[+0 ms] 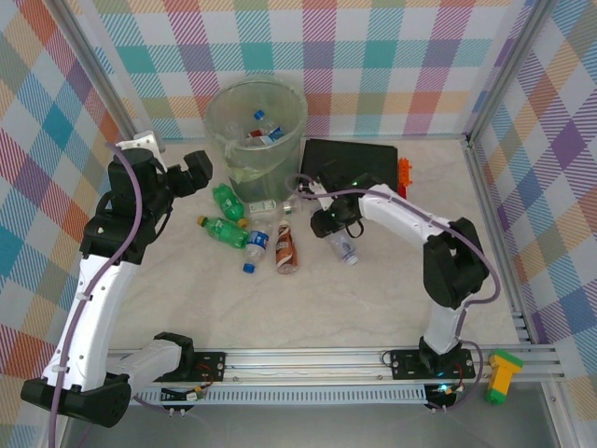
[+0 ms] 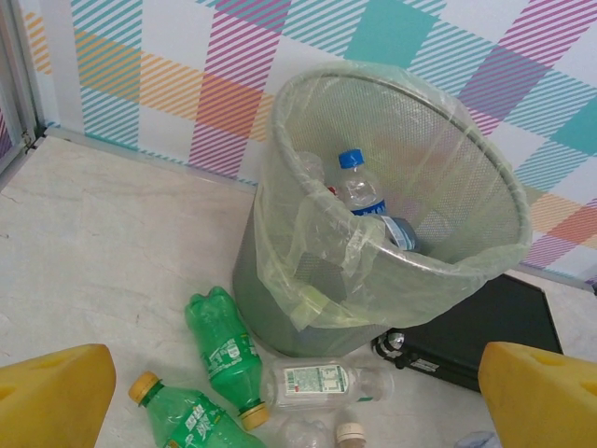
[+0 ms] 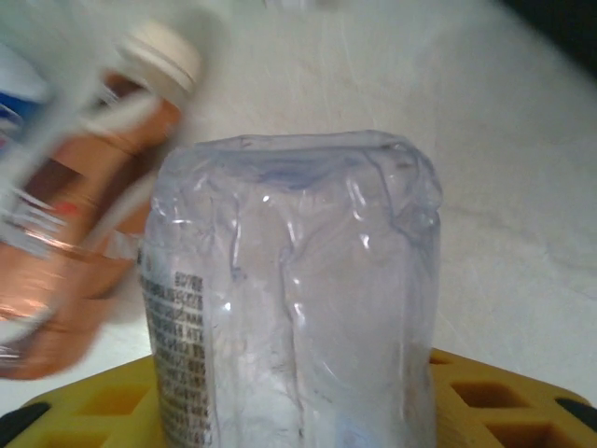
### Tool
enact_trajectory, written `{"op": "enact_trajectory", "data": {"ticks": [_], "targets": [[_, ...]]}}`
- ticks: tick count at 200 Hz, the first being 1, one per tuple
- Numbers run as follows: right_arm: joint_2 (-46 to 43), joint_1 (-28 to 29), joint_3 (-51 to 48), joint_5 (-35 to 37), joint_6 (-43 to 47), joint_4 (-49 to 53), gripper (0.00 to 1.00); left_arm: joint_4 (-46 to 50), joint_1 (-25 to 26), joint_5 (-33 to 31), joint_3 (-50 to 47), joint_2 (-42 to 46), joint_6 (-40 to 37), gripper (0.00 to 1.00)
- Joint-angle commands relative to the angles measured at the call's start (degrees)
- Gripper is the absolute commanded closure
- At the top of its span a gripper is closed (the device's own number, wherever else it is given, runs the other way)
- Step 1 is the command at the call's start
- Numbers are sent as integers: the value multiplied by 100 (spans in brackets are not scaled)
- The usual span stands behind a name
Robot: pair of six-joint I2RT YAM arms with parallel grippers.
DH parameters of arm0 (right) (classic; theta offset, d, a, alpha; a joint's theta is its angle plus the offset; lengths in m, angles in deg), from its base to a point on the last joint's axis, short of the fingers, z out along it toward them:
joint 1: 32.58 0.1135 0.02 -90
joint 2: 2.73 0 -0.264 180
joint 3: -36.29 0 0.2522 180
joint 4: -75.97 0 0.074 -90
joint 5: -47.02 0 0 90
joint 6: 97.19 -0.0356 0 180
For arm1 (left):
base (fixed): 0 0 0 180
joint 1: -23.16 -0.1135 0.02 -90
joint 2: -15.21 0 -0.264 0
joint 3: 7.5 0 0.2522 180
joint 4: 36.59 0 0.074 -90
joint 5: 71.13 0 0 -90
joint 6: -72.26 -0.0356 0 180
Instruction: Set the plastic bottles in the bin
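One clear bottle (image 3: 289, 299) between fingers of the right claw (image 1: 336, 235)

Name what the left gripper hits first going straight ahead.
The left gripper would probably meet the bin's near wall; depth is unclear, so the clear bottle at its foot might come first.

Setting: a robotics laboratory test cell. Identifying features:

- Two robot arms, left arm (image 1: 103, 280) and right arm (image 1: 410, 219), are bolted to an aluminium rail (image 1: 326, 359) along the near edge of a marble-patterned worktop (image 1: 373, 299).
- Bare aluminium frame posts (image 1: 103, 84) enclose the worktop.
- The frame is lined with checked wall panels (image 1: 373, 56) in many colours.
- An exposed cable (image 1: 131, 215) runs along the left arm.
- A yellow-green clamp (image 1: 504, 375) sits at the rail's right end.
- The bin (image 1: 256, 140) stands on the worktop, with plastic bottles (image 1: 229, 231) lying beside it.
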Motion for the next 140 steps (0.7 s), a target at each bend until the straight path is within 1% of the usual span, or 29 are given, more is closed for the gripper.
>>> {"op": "enact_trajectory", "data": {"ticks": [1, 21, 42, 64, 87, 106, 140], "targets": [[-378, -174, 679, -559, -585, 27, 48, -17, 47, 117, 106, -32, 70, 0], [-377, -341, 1365, -1033, -969, -22, 47, -15, 47, 155, 144, -52, 52, 1], [-186, -468, 2237, -1381, -1334, -48, 46, 3, 47, 160, 162, -39, 49, 1], [192, -600, 3172, -1774, -1738, -122, 45, 19, 47, 181, 162, -3, 51, 1], [745, -802, 4203, -2289, -2506, -256, 45, 64, 47, 156, 179, 21, 32, 0], [1136, -922, 4779, -2617, -3273, -716, 45, 88, 48, 131, 162, 58, 34, 1], [1708, -960, 5365, -2587, -4588, -1790, 44, 128, 47, 103, 118, 112, 48, 0]]}}
